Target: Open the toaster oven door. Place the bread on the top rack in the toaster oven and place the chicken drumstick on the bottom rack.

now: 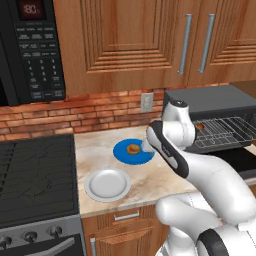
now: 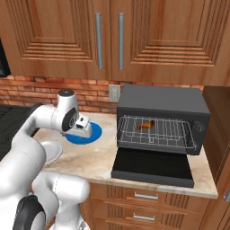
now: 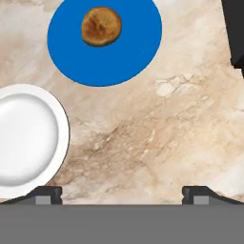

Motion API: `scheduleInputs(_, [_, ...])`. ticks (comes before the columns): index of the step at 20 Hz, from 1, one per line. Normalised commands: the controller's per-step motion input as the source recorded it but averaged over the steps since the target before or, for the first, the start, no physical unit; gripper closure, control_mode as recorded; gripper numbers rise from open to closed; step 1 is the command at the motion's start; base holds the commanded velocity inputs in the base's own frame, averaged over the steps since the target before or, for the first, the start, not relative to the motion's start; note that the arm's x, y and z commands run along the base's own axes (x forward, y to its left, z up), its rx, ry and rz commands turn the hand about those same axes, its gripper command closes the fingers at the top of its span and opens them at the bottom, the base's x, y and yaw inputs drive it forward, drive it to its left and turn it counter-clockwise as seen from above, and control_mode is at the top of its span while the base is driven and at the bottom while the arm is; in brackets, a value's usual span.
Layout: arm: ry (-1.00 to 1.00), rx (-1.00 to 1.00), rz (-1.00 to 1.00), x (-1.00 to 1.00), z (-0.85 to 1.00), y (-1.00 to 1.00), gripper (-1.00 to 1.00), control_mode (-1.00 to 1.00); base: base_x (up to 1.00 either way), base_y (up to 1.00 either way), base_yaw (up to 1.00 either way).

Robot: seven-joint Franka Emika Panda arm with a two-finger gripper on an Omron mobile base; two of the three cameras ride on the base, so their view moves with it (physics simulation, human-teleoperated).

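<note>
The claw (image 3: 122, 193) hangs with jaws wide apart and empty above the marble surface (image 3: 143, 138), near the bread (image 3: 101, 26) on its blue plate (image 3: 119, 62).

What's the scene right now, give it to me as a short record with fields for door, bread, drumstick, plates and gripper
door: toaster oven door folded down flat, toaster oven open
bread: bread on the blue plate, on the counter
drumstick: chicken drumstick on a wire rack inside the oven
plates: white plate beside the blue one, nothing on it
gripper: gripper open, above the counter, holding nothing
</note>
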Motion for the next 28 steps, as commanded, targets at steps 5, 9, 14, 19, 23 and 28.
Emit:
scheduleInputs(5, [0.0,-0.01,-0.22,0.45,-0.08,0.54,-1.0,-1.0,0.0,0.0,0.0])
scheduleInputs(9, [0.0,-0.08,-0.1,0.41,-0.13,0.51,-1.0,-1.0,0.0,0.0,0.0])
scheduleInputs(14, [0.0,-0.08,-0.07,0.45,-0.17,0.33,-1.0,-1.0,0.0,0.0,0.0])
scheduleInputs(19, [0.0,-0.02,0.0,0.51,-0.15,0.04,-1.0,-1.0,0.0,0.0,0.0])
scheduleInputs(23, [0.0,0.0,0.0,0.56,-0.15,0.0,-1.0,-1.0,0.0,0.0,0.0])
scheduleInputs(28, [0.0,-0.03,0.0,0.45,-0.29,0.03,-1.0,-1.0,0.0,0.0,0.0])
